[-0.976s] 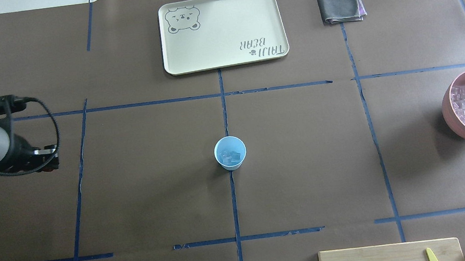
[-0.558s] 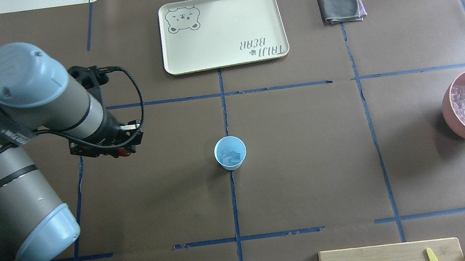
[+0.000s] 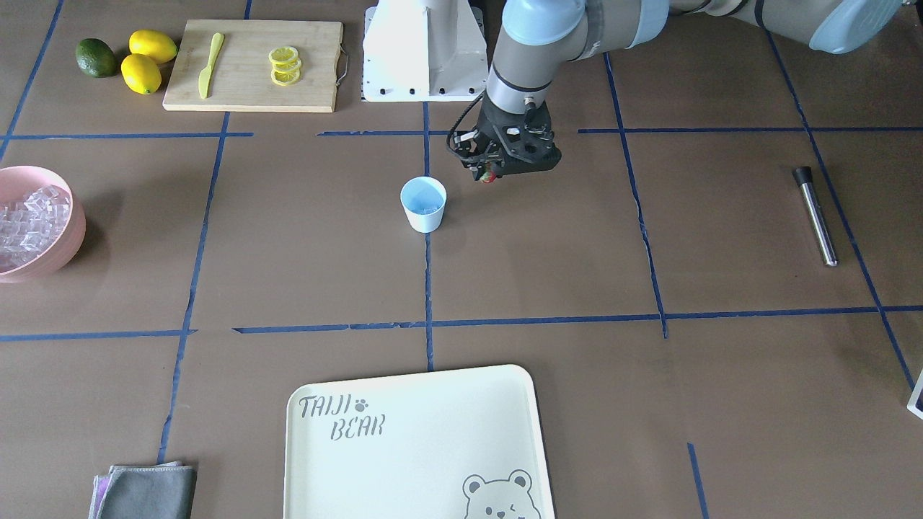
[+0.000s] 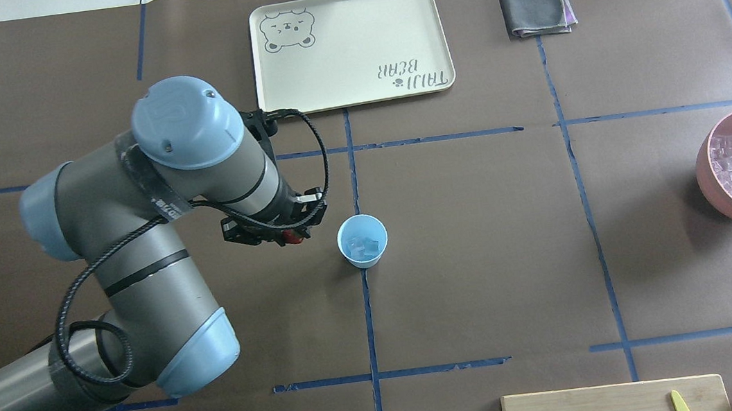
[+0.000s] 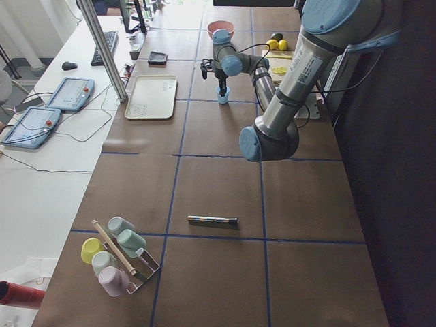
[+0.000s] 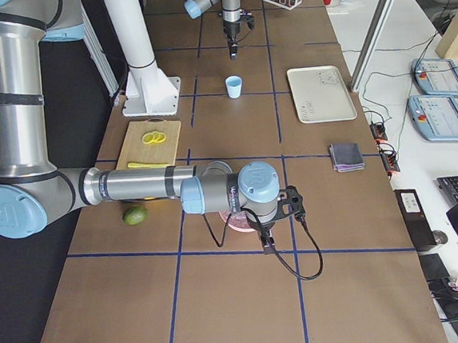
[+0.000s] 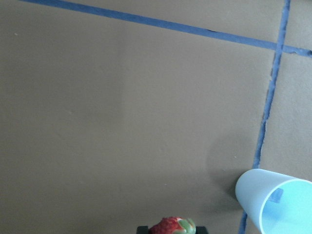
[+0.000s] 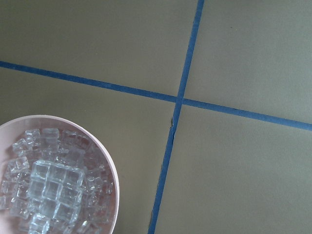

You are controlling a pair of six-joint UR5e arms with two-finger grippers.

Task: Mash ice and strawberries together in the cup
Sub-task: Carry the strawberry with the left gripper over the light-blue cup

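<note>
Overhead exterior: left fingers (image 7: 143,228) grip strawberry (image 4: 295,237) beside cup (image 4: 362,241); right fingers (image 6: 264,237): cannot tell.

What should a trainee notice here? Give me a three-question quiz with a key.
1. True or false: the cup already holds ice.
2. What does the left gripper hold? A lemon, B strawberry, C knife.
3. Fill in: the spare ice sits in the pink ___.
Key: 1 true; 2 B; 3 bowl.
</note>
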